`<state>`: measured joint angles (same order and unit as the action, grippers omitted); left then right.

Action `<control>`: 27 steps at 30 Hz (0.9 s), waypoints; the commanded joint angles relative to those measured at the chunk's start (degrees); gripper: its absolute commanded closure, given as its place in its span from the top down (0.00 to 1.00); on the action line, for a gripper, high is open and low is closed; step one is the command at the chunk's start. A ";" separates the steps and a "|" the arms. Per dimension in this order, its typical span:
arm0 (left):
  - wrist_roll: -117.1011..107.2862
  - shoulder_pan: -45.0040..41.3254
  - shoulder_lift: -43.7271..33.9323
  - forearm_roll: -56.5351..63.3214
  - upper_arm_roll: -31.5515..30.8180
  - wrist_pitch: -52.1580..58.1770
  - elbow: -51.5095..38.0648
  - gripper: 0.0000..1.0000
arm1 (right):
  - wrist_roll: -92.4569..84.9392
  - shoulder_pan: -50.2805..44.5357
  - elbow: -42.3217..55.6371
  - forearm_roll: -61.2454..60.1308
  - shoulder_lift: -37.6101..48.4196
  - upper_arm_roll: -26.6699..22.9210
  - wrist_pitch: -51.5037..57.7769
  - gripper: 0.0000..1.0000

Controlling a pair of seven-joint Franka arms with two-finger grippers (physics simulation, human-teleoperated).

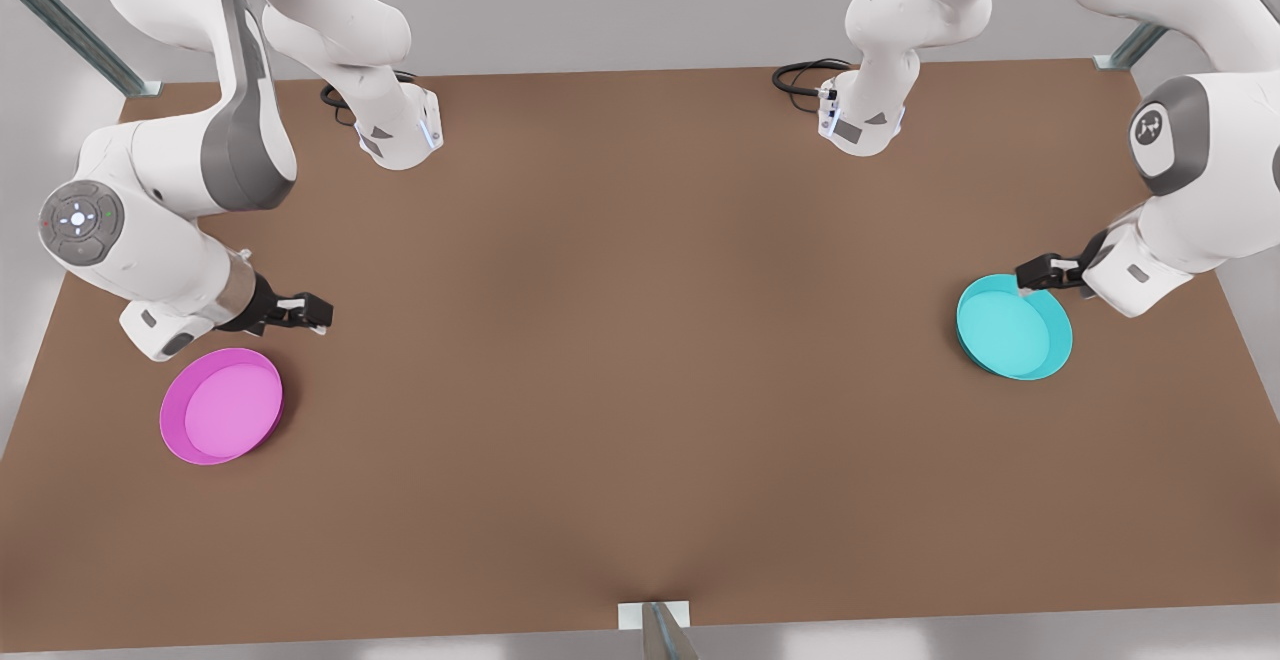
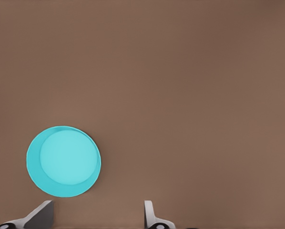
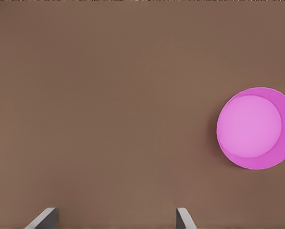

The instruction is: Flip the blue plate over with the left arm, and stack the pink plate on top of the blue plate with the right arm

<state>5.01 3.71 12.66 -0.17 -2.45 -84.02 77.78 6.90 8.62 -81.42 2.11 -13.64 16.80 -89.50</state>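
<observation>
Left pincer (image 1: 1030,272) agape above blue plate (image 1: 1012,327); right pincer (image 1: 318,313) agape — empty — near pink plate (image 1: 221,406)

The pink plate (image 3: 255,128) runs off the right wrist view's edge, both wrist views crop their own pincer fingers (image 2: 149,214) short, and the table (image 1: 640,360) overruns the front view.

My counter (image 1: 640,340) is a plain matte brown board under soft, even light. Behind it stands a pale grey wall (image 1: 600,0), with slanted metal struts (image 1: 70,30) at both far corners and a small white bracket (image 1: 655,615) on the near edge.
</observation>
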 commanded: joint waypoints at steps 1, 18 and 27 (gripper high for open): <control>0.00 -0.02 0.00 1.05 -0.01 0.00 0.00 1.00 | 0.12 -0.18 0.38 0.26 -0.68 0.16 0.12 1.00; 40.17 36.10 30.14 -15.13 -3.26 -26.10 5.54 1.00 | -0.13 -8.16 -2.08 3.94 -8.60 1.13 -10.96 1.00; 45.88 36.19 30.23 -15.30 -3.44 -25.84 11.69 1.00 | 0.65 -26.63 -2.78 8.17 -14.31 1.13 -18.52 1.00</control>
<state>50.89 39.90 42.86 -15.32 -5.89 -109.82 89.93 7.56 -17.96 -84.14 10.36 -27.96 17.93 -108.07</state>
